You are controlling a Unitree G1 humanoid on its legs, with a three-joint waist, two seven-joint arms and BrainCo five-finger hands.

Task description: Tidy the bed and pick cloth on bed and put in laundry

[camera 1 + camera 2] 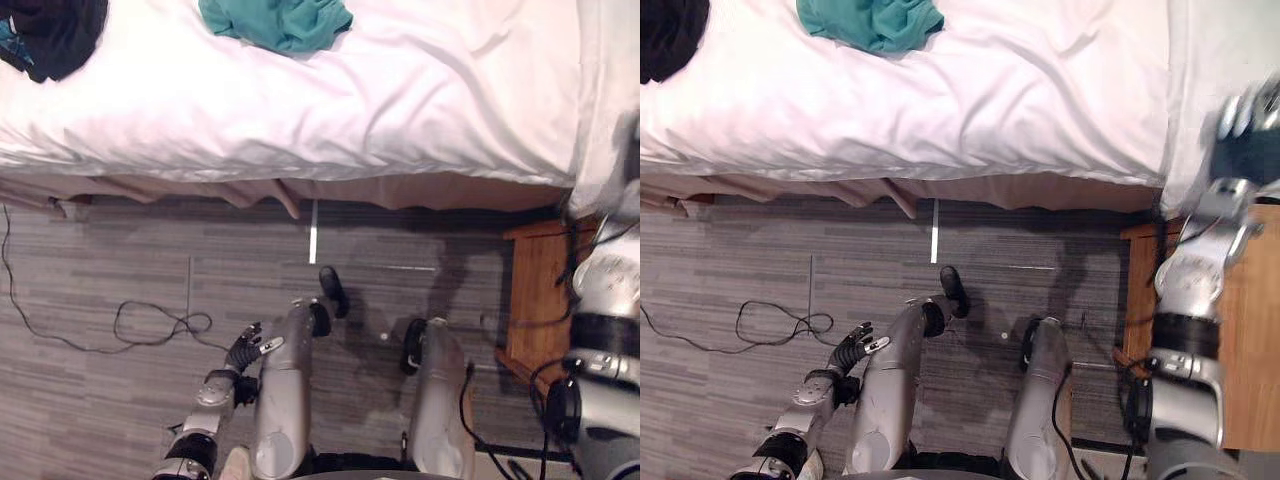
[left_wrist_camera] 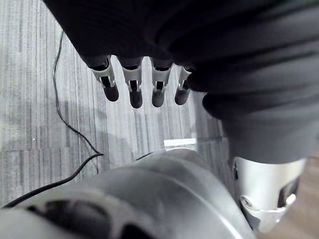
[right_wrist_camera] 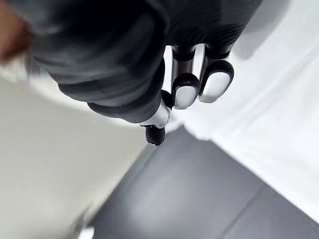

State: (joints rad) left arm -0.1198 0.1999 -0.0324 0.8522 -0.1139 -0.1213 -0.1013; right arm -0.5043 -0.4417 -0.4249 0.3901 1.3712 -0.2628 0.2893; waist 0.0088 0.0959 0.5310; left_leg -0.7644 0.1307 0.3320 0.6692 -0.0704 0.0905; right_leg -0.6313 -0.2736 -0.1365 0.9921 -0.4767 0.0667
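A crumpled teal cloth (image 1: 275, 22) lies on the white bed (image 1: 300, 110) back from its near edge. A dark cloth (image 1: 50, 35) sits at the far left corner of the view. My left hand (image 1: 243, 352) hangs low over the grey floor, far from the bed, with straight fingers (image 2: 132, 84) and nothing in it. My right hand (image 1: 1248, 125) is raised at the right, beside the bed's right edge and above the wooden stand. Its fingers (image 3: 192, 84) look curled, with nothing in them. Both hands are well away from the cloths.
A wooden bedside stand (image 1: 1250, 330) is at the right, close under my right arm. White bedding (image 1: 605, 90) hangs at the bed's right end. Grey plank floor (image 1: 120, 270) runs along the bed's near side, with a beige bed skirt (image 1: 260, 190) below the mattress.
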